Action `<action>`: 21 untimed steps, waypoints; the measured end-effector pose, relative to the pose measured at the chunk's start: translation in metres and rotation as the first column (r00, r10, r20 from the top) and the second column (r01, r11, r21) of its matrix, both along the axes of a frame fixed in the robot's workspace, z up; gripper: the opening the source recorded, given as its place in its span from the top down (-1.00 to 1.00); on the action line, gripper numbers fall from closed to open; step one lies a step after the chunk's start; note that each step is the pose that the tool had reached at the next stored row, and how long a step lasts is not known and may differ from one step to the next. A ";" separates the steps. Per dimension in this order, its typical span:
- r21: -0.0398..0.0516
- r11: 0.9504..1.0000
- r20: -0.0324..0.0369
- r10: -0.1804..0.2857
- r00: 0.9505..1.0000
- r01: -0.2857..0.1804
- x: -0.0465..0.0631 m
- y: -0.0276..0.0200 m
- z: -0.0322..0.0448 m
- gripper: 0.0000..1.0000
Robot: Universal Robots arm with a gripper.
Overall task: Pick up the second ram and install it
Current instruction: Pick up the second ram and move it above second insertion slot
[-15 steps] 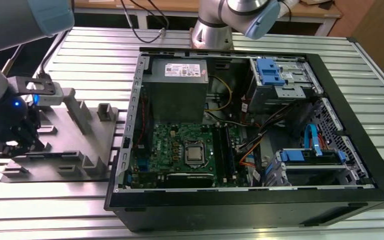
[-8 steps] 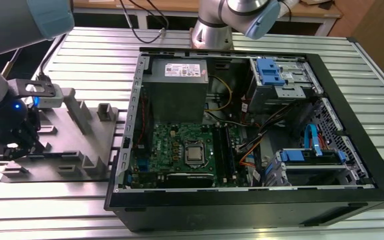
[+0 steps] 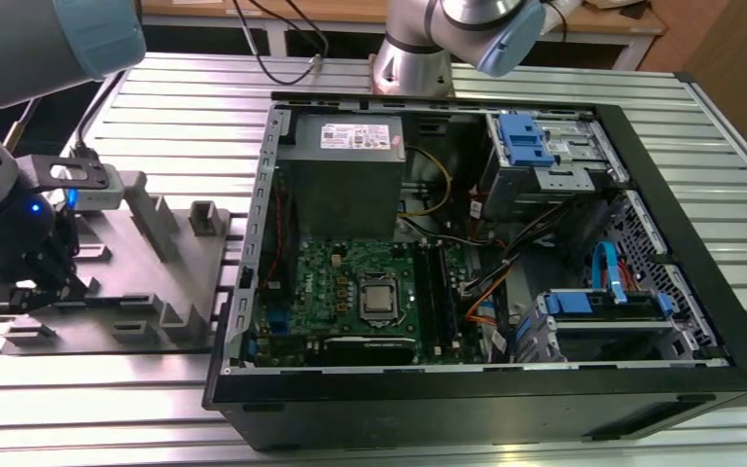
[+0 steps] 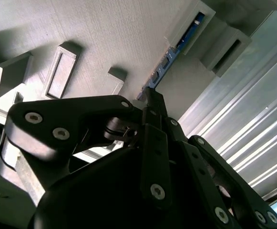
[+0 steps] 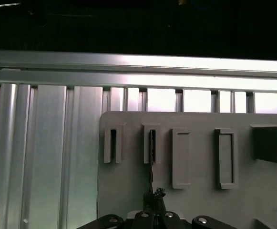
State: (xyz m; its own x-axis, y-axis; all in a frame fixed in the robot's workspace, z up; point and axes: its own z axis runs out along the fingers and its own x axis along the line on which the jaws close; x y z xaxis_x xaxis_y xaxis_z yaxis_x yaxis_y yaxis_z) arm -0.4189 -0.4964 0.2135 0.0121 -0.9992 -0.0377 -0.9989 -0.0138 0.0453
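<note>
Jaws of the gripper (image 4: 150,98) are seen clenched on one end of the second ram (image 4: 175,46), whose other end is seated in a slot along the edge of the grey holder plate (image 4: 105,38), beside the open computer case (image 3: 504,399).

Hand (image 5: 154,193) grips the second ram (image 5: 152,149) standing in grey holder (image 5: 124,191)
</note>
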 end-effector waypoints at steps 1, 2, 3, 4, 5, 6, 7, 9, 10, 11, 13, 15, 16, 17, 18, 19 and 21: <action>0.000 1.000 0.000 0.000 1.000 0.000 0.000 0.0000 0.0000 0.86; 0.000 1.000 0.000 0.000 1.000 0.000 0.000 0.0000 0.0000 0.86; 0.000 1.000 0.000 0.000 1.000 0.000 0.000 0.0000 0.0000 0.86; 0.000 1.000 0.000 0.000 1.000 0.000 0.000 0.0000 0.0000 0.86; 0.000 1.000 0.000 0.000 1.000 0.000 0.000 0.0000 0.0000 0.84; 0.000 1.000 0.000 0.000 1.000 0.000 0.000 0.0000 0.0000 0.73; 0.000 1.000 0.000 0.000 1.000 0.000 0.000 0.0000 0.0000 0.73; 0.000 1.000 0.000 0.000 1.000 0.000 0.000 0.0000 0.0000 0.47; 0.000 1.000 0.000 0.000 1.000 0.000 0.000 0.0000 0.0000 0.47; 0.000 1.000 0.000 0.000 1.000 0.000 0.000 0.0000 0.0000 0.33; 0.000 1.000 0.000 0.002 1.000 -0.002 0.000 0.0000 -0.0001 0.33; 0.000 1.000 0.000 0.009 1.000 -0.009 0.000 0.0000 -0.0010 0.33; 0.000 1.000 0.000 0.015 1.000 -0.015 0.000 0.0000 -0.0016 0.33; 0.000 1.000 0.000 0.019 1.000 -0.019 0.000 0.0000 -0.0020 0.33; 0.000 1.000 0.000 0.021 1.000 -0.021 0.000 0.0000 -0.0026 0.33; 0.000 1.000 0.000 0.021 1.000 -0.021 0.000 0.0000 -0.0034 0.33; 0.000 1.000 0.000 0.021 1.000 -0.021 0.000 0.0000 -0.0049 0.33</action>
State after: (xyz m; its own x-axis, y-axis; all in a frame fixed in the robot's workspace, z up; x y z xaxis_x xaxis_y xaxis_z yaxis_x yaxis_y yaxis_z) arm -0.4189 -0.4964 0.2086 0.0335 -0.9987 -0.0377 -0.9983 -0.0352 0.0454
